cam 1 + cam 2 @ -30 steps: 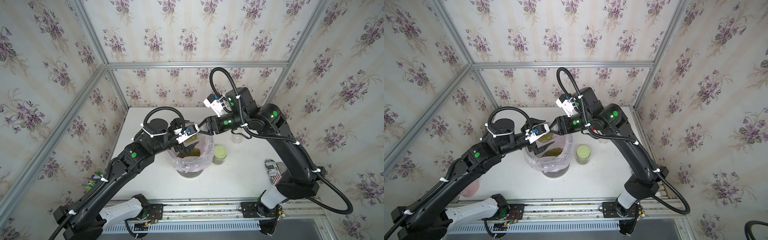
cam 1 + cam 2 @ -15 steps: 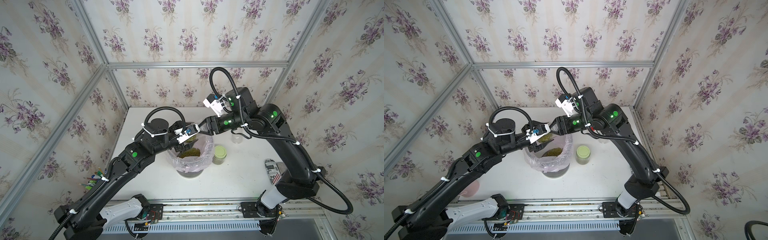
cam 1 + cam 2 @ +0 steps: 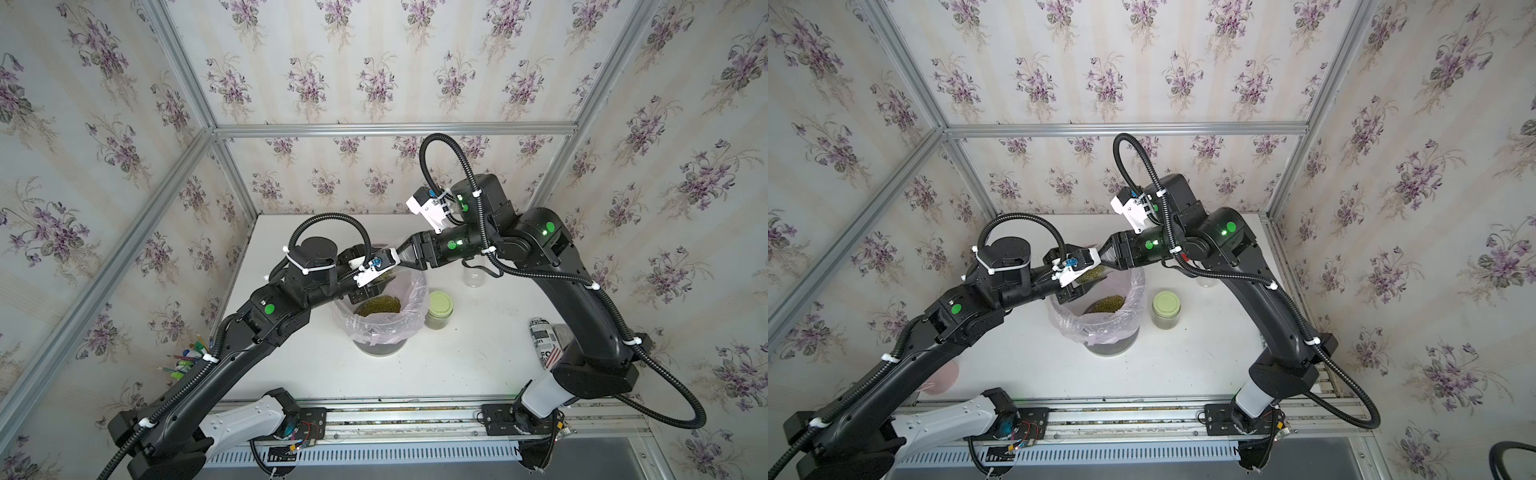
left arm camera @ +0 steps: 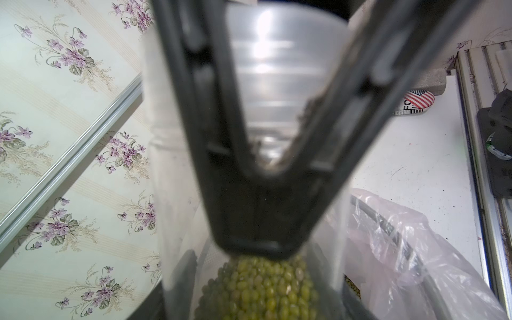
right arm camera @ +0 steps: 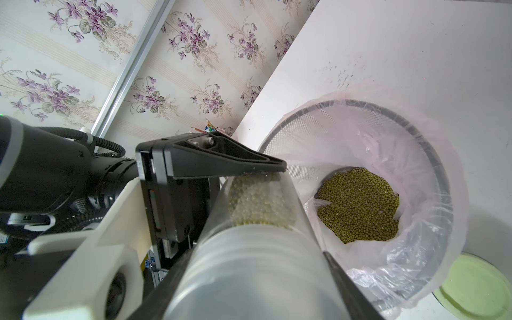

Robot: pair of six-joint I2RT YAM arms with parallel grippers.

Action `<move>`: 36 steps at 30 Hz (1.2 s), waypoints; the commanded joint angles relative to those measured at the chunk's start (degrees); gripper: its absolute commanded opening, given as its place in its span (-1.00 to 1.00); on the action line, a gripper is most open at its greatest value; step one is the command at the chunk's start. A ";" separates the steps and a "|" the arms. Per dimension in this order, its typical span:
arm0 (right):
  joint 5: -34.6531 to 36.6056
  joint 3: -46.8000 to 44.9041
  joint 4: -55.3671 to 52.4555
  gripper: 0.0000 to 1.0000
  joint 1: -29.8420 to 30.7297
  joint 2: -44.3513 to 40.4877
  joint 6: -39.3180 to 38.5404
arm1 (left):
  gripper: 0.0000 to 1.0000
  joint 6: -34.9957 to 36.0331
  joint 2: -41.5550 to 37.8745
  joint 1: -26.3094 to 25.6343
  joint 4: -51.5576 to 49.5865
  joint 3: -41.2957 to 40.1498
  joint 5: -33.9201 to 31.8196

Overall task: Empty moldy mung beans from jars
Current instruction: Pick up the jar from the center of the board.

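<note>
Below the left gripper (image 3: 380,279) and right gripper (image 3: 401,255) stands the bag-lined bin (image 3: 384,347) holding mung beans (image 3: 379,305); a green-lidded jar (image 3: 439,309) sits beside it. The right gripper clamps a clear jar (image 5: 249,277) above the bin's far rim; a finger (image 5: 221,163) of the left gripper touches its bean-filled end, whether gripping I cannot tell; an empty jar (image 3: 473,276) stands beyond the right gripper.

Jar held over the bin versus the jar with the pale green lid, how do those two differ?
The held jar lies tipped nearly onto its side in the air above the bin, clamped in the right gripper; the lidded jar stands upright on the table beside the bin. The lidded jar wears a pale green lid; no coloured lid shows on the held jar. Both are clear and hold mung beans.
</note>
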 commanded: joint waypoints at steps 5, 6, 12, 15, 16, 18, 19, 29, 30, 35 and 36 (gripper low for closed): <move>0.60 0.05 2.34 0.19 0.03 -0.09 0.49 | 0.11 0.72 0.05 -0.02 0.99 0.29 2.10; 0.60 0.04 2.38 0.23 0.01 -0.05 0.48 | 0.11 0.80 0.13 -0.06 0.99 0.29 2.22; 1.21 0.04 2.29 0.44 0.02 -0.20 0.61 | 0.03 0.69 0.11 -0.14 0.99 0.29 2.41; 1.22 0.05 2.27 0.49 0.06 -0.10 0.59 | 0.03 0.81 0.14 -0.20 0.94 0.21 2.29; 1.21 0.05 2.29 0.49 0.07 -0.13 0.59 | 0.03 0.80 0.04 -0.20 0.99 0.18 2.35; 1.43 0.05 2.22 0.51 0.03 -0.14 0.57 | 0.03 0.74 -0.03 -0.20 0.98 0.12 2.15; 1.47 0.05 2.20 0.53 0.01 -0.19 0.59 | 0.03 0.80 -0.04 -0.24 0.99 0.12 2.03; 2.44 0.04 1.09 0.66 0.05 -0.85 0.54 | 0.03 0.96 -0.13 -0.29 0.99 0.12 1.31; 2.53 0.05 0.90 0.67 0.02 -1.00 0.57 | 0.03 0.90 -0.13 -0.29 0.96 0.12 1.23; 3.59 -0.51 0.18 0.72 0.01 -1.61 0.41 | 0.05 0.83 -0.04 -0.29 0.99 0.21 1.22; 3.66 -0.70 0.18 0.73 0.01 -1.80 0.41 | 0.05 0.81 0.04 -0.29 1.00 0.21 1.23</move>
